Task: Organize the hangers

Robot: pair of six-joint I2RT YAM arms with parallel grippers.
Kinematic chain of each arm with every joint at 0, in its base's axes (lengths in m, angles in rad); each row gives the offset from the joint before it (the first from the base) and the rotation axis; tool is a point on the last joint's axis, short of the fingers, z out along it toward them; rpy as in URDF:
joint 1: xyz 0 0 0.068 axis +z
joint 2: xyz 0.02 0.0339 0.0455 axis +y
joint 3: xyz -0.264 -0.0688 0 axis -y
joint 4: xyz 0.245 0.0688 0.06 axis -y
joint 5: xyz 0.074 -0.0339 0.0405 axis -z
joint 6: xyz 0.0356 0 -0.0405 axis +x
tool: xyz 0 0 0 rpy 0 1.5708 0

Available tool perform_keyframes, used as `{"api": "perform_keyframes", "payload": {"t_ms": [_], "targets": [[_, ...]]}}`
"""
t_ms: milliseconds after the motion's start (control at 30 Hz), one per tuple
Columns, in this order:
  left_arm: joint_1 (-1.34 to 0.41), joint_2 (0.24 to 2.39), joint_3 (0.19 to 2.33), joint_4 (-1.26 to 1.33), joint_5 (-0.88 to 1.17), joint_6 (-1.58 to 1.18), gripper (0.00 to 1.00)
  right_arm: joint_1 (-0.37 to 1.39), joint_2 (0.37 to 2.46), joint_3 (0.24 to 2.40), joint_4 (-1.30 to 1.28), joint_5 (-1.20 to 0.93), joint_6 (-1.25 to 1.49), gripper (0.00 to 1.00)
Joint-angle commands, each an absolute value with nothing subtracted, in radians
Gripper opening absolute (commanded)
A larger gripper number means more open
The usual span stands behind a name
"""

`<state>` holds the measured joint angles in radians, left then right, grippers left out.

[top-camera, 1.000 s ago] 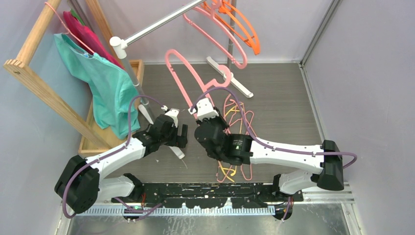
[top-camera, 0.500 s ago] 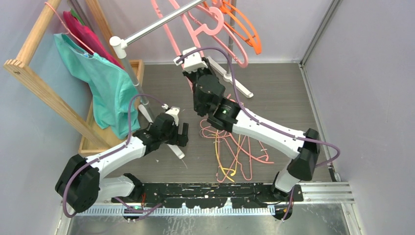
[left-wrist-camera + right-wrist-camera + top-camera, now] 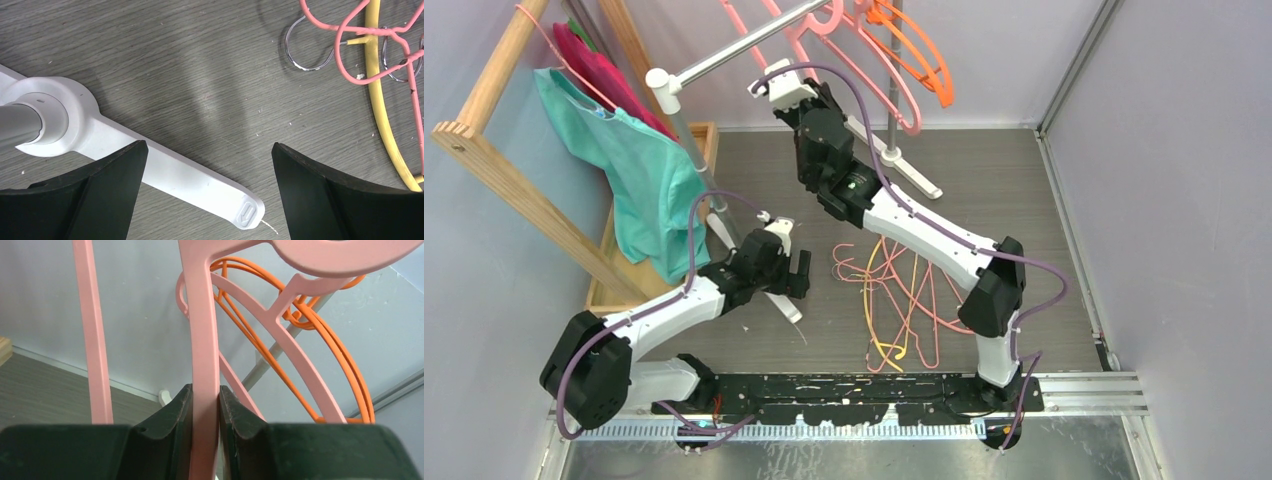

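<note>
The silver garment rail (image 3: 724, 55) crosses the back of the table. The right arm (image 3: 924, 240) now stretches far out towards it. A second ago it was folded lower over the table with a thick pink hanger (image 3: 205, 330) well clear of the floor. That hanger is now up at rail height, with its hook close to the rod, beside the orange hangers (image 3: 944, 92) already hanging there. Whether the hook is over the rod cannot be told from these views. It looks like the hanging step is nearly done for this one. The pile of thin hangers (image 3: 911, 300) in pink, orange and yellow lies tangled on the table between the arms, so most of the sorting is still ahead.

The right arm's elbow is out to the right, with the forearm reaching up and left and the wrist tipped towards the rod. The left arm (image 3: 674, 310) has not moved; it is bent low at the left.

The right gripper (image 3: 205, 405) pinches one bar of the pink hanger, with its jaws nearly together and flat against it. The left gripper (image 3: 205, 150) is spread wide and empty, hovering over the stand's white foot (image 3: 190, 185).
</note>
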<state>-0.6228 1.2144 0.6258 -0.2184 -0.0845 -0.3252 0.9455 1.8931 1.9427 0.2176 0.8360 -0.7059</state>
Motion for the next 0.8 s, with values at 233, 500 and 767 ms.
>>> {"api": "perform_keyframes", "payload": {"t_ms": [233,500,767], "targets": [[-0.624,1.226,0.664,-0.157,-0.085,-0.324,0.98,0.851,1.979,2.069,0.172,0.743,-0.725,0.18],[-0.624,1.260,0.674,-0.146,-0.078,-0.327,0.98,0.795,1.993,2.064,0.145,0.735,-0.716,0.30],[-0.624,1.262,0.668,-0.145,-0.083,-0.327,0.98,0.692,1.999,2.085,0.109,0.749,-0.626,0.33]]}}
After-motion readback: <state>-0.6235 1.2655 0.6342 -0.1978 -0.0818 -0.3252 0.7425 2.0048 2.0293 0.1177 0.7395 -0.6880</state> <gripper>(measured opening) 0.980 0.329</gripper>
